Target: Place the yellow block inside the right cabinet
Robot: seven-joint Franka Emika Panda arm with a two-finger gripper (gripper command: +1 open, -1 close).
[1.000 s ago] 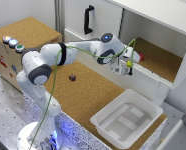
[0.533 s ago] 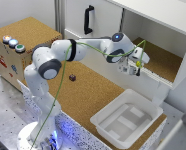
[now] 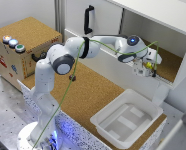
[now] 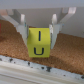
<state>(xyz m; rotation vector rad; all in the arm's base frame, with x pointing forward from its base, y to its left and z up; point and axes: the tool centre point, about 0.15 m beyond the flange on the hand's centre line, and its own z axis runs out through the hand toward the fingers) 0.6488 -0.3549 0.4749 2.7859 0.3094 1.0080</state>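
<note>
Clearly, the jaws are clamped on the yellow block [image 4: 40,42]: in the wrist view the two pale fingers [image 4: 20,27] press its opposite sides, and a dark letter U shows on the face toward the camera. Below the block lies brown cork, with a white ledge [image 4: 30,67] nearer the camera. In the exterior view the gripper [image 3: 147,67] hangs at the open front of the right cabinet [image 3: 168,22], with the block [image 3: 148,64] a small yellow spot between the fingers, above the cabinet's cork floor [image 3: 169,67]. Whether the block touches the floor cannot be told. A white bin [image 3: 124,120] sits on the cork worktop [image 3: 88,95] below, and a cork-topped wooden box with buttons [image 3: 25,42] stands on the exterior view's left.
</note>
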